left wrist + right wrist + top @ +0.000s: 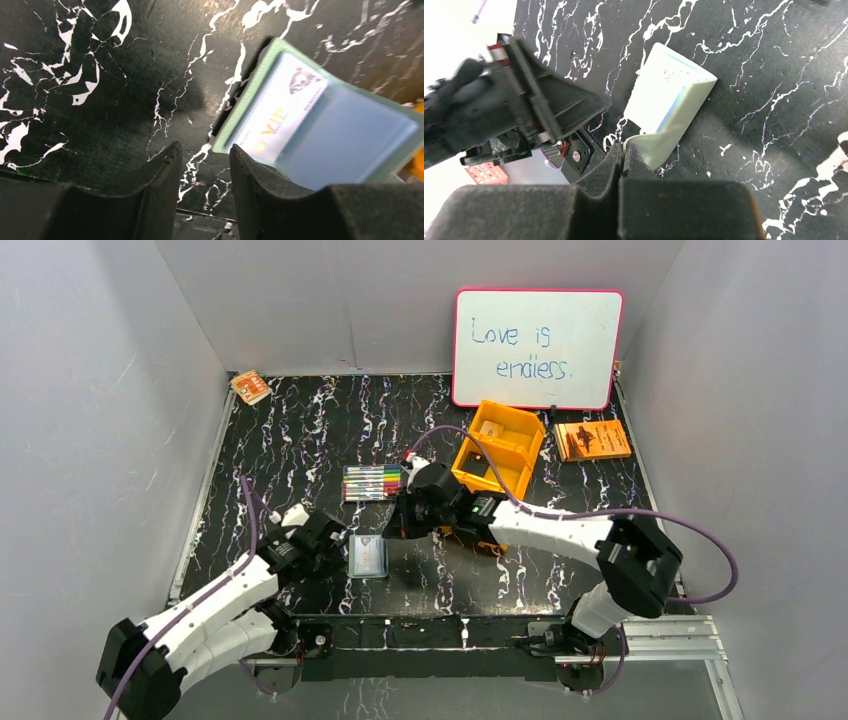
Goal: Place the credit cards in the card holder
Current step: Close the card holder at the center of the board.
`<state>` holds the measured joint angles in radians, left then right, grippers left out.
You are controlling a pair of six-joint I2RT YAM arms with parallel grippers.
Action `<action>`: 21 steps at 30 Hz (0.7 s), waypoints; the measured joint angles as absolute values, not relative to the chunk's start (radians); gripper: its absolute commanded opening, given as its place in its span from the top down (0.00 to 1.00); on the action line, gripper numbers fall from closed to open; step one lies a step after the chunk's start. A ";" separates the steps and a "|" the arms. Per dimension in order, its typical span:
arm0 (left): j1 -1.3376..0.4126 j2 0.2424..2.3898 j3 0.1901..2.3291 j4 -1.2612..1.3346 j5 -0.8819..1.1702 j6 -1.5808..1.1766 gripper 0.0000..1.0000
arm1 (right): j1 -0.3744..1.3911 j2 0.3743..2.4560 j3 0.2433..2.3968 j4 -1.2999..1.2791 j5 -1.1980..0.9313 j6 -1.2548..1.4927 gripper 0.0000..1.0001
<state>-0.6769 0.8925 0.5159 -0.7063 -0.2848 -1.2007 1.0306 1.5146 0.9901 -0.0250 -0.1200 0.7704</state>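
Noting the card holder (pixel 368 556) lying opened on the black marbled table (pixel 300 430), close to the near edge and between the 2 grippers. Seeing 1 whitish credit card (pixel 278 120) with gold "VIP" lettering sitting in an inner pocket, beside a pale blue-grey pocket.

Recording the left gripper (pixel 202 167) hovering low at the holder's left side, with jaws apart and only bare table between them. Noting 1 finger (pixel 255 175) overlapping the holder's near edge in the left wrist view, contact not determinable.

Recording the right gripper (pixel 622 152) at the holder's right side, with jaws pressed together on the thin corner of the pale green flap, and that leaf tilting up off the table.

Logging other items:
- a marker set (pixel 372 482) behind the holder
- an orange bin (pixel 497 450) behind the right arm
- an orange booklet (pixel 592 440) to the bin's right
- a small orange packet (pixel 250 387) in the far left corner
- a whiteboard (pixel 537 348) leaning against the back wall, reading "Love is endless."
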 measured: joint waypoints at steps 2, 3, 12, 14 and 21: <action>-0.677 0.849 0.532 -0.733 -0.302 -1.219 0.64 | 1.031 1.555 1.004 -0.009 -0.126 0.783 1.00; -0.677 0.827 0.540 -0.744 -0.308 -1.229 0.64 | 1.031 1.572 1.008 0.000 -0.128 0.785 1.00; -0.677 0.700 0.574 -0.808 -0.327 -1.269 0.64 | 1.042 1.745 1.087 0.067 -0.171 0.835 1.00; -0.677 0.681 0.575 -0.825 -0.331 -1.276 0.64 | 1.048 1.775 1.106 0.078 -0.180 0.839 1.00; -0.677 0.605 0.593 -0.854 -0.339 -1.293 0.64 | 1.071 1.896 1.215 0.093 -0.210 0.841 1.00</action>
<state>-0.6765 0.6052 0.5926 -0.8536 -0.3389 -1.2934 1.0714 1.8957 1.2152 0.0925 -0.2096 0.8413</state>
